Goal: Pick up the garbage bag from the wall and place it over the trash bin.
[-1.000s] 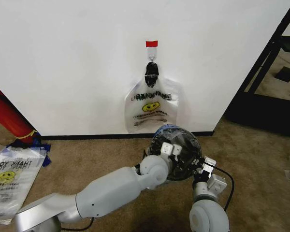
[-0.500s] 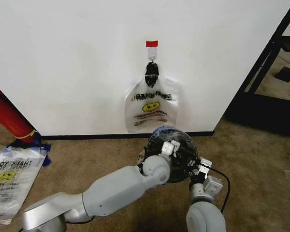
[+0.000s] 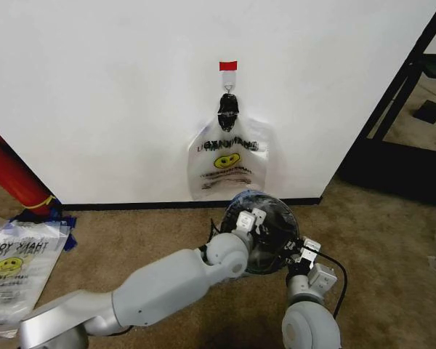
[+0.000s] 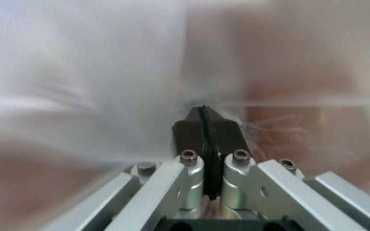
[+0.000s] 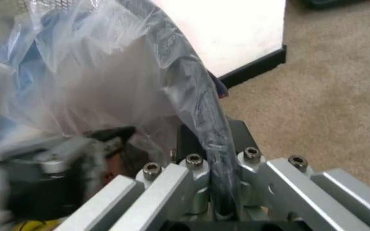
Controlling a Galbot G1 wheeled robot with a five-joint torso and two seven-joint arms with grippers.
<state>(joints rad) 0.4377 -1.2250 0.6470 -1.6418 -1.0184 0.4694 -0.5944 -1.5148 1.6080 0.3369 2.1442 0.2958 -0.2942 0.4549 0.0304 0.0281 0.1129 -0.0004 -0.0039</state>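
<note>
Head view: the small round black wire-mesh trash bin sits on the brown carpet at lower centre of the frame, just in front of the plain white wall with its black baseboard. A thin clear crinkly garbage bag with blue strips is draped over the bin's mouth, so the task looks nearly finished. The left pincer reaches over the bin's near-left edge, and the right pincer sits at its lower-right edge, apparently to spread the film on 2 sides. Above the bin, at upper centre, more printed smiley bags hang bunched under a black clip below a small red tape tab. A flat stack of similar bags lies at lower left, beside a red cylinder.

Left wrist view: the left pincer has its black pads pressed together at frame centre, with pale film all around; I judge it is pinching the bag.

Right wrist view: the right pincer is clamped over the bin's dark rim with bag film wrapped round it, which pins the plastic in place.
</note>
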